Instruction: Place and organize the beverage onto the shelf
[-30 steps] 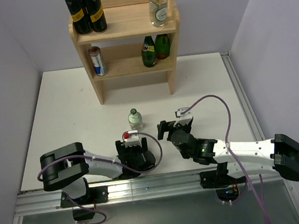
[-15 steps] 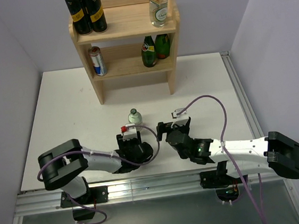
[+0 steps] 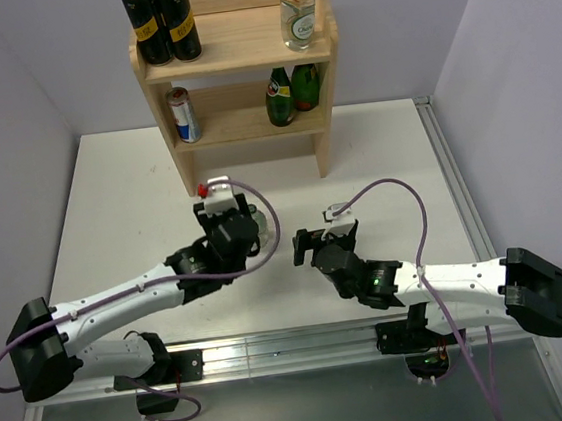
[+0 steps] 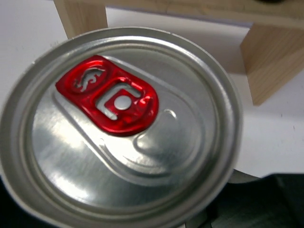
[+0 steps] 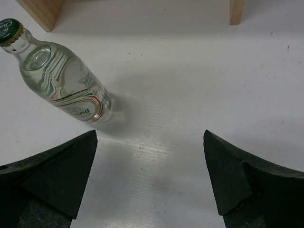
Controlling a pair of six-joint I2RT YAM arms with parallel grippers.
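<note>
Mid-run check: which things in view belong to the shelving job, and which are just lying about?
Job: shelf; red-tab can; loose green-capped bottle; already shelved: black cans, clear bottle, silver can, green bottles.
Lying about: purple cable; metal rail.

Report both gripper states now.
Left gripper: shut on the red-tab can.
Right gripper: open, empty; the clear bottle stands ahead of it, untouched.

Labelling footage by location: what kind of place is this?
Probably a robot lab test cell: left arm and right arm bolted to a metal rail, plain walls, one small shelf of drinks.
</note>
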